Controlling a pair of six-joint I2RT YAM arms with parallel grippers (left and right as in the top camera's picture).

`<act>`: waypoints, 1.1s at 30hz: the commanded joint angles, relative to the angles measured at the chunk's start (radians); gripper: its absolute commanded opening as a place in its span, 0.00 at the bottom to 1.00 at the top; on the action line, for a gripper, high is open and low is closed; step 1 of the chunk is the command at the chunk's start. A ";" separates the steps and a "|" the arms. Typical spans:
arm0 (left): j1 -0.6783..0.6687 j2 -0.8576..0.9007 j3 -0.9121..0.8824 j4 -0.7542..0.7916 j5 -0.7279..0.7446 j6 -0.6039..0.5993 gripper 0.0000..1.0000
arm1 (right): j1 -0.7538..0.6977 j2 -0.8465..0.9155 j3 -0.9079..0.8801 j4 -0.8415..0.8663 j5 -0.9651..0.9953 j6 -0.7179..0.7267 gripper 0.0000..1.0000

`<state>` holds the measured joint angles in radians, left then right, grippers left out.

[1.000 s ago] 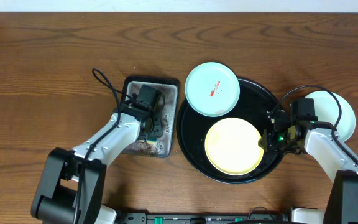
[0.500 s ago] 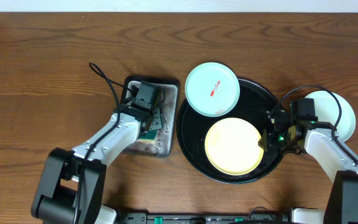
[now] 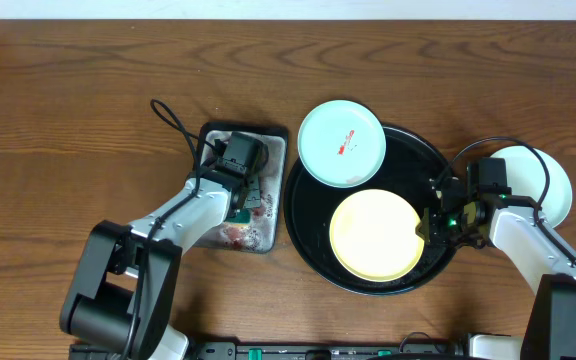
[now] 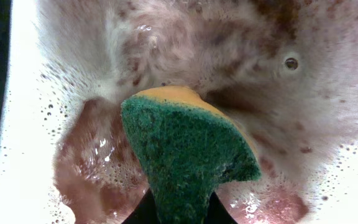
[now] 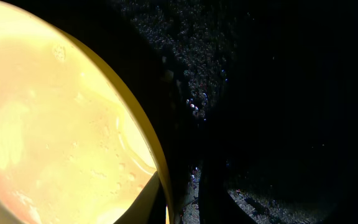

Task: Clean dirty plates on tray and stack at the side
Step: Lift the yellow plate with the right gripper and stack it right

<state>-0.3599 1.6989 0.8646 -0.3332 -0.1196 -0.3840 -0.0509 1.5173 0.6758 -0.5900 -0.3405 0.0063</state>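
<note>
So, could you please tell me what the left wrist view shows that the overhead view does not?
Only the left wrist: the sponge close up, green scouring face on orange backing, over reddish foamy water. Only overhead: the black tray, the yellow plate with the right gripper at its rim, and the red-smeared turquoise plate. Both: the grey tray under the left gripper.

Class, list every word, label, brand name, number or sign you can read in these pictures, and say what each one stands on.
None: no view shows any readable text.
The red marks on the turquoise plate are sauce smears, not writing.
The yellow plate, black tray, green sponge and grey metal tray carry no print.
If the arms bear any labels, they are too small to read from overhead.
</note>
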 commanded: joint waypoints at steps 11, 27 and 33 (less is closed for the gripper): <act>0.005 -0.260 0.024 -0.220 0.110 0.006 0.82 | 0.000 0.002 -0.016 0.043 -0.011 0.000 0.01; 0.005 -0.260 0.023 -0.332 0.158 0.006 0.82 | 0.000 -0.212 0.050 -0.053 0.073 -0.022 0.01; 0.005 -0.260 0.023 -0.333 0.158 0.005 0.82 | 0.042 -0.401 0.050 -0.055 0.237 0.002 0.01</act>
<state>-0.3599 1.4399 0.8677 -0.6590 0.0284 -0.3809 -0.0437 1.1881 0.7071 -0.6422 -0.2169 -0.0010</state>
